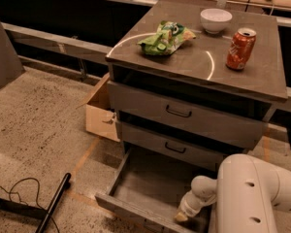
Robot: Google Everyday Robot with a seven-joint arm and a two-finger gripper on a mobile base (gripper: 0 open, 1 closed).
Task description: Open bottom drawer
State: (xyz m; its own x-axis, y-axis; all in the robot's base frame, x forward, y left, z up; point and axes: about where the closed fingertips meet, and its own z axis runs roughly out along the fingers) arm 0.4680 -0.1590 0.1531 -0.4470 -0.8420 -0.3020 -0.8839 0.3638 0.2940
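The bottom drawer (136,210) of the grey cabinet (194,62) stands pulled out toward me, and its bare grey inside shows. Its flat front runs along the lower edge, and its handle is hidden. The middle drawer (174,147) and the taller top drawer (179,111) above it are closed, each with a small dark wire handle. My white arm (252,193) comes in from the lower right. My gripper (183,216) is at the open drawer's front right edge.
On the cabinet top lie a green snack bag (166,37), a white bowl (216,19) and a red soda can (241,48). A cardboard box (101,113) stands left of the cabinet. A black pole (53,204) and a cable (14,191) lie on the speckled floor.
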